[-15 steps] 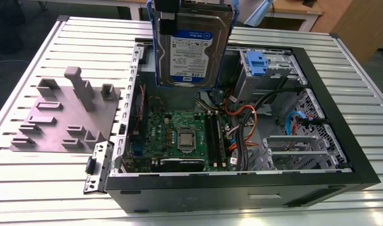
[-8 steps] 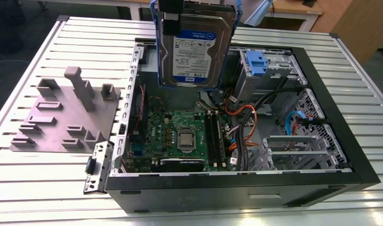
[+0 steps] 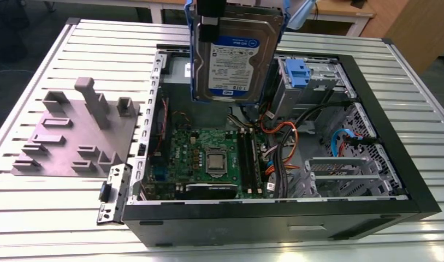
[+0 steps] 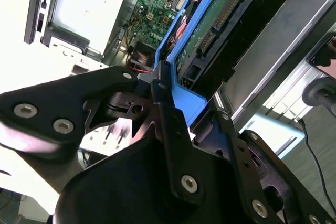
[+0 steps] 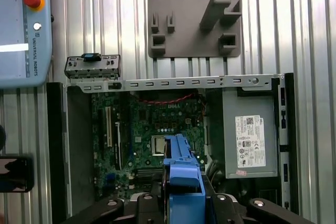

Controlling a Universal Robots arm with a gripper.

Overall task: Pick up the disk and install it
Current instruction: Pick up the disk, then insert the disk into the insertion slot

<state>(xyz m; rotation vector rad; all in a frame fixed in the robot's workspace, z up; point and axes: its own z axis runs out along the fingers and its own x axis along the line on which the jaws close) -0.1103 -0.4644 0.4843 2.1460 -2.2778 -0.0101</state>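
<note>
The disk (image 3: 232, 54), a silver-grey drive with a white-and-blue label in a bright blue bracket, hangs upright in the air above the far half of the open computer case (image 3: 418, 202). My gripper (image 3: 209, 13) holds it from above, shut on the blue bracket's upper edge. In the second wrist view the black fingers (image 4: 163, 103) clamp the blue frame, with the disk's (image 4: 220, 19) circuit-board side beyond them. In the first wrist view the blue bracket (image 5: 181, 177) sticks out of the gripper (image 5: 182, 203), over the motherboard (image 5: 157, 135).
Inside the case are the motherboard (image 3: 207, 158), orange and black cables (image 3: 284, 136), a drive bay with a small blue latch (image 3: 298, 73) and a grey metal box (image 5: 249, 132). A grey fixture plate (image 3: 69, 136) lies at the exterior view's left. A teach pendant (image 5: 23, 30) rests on the slatted table.
</note>
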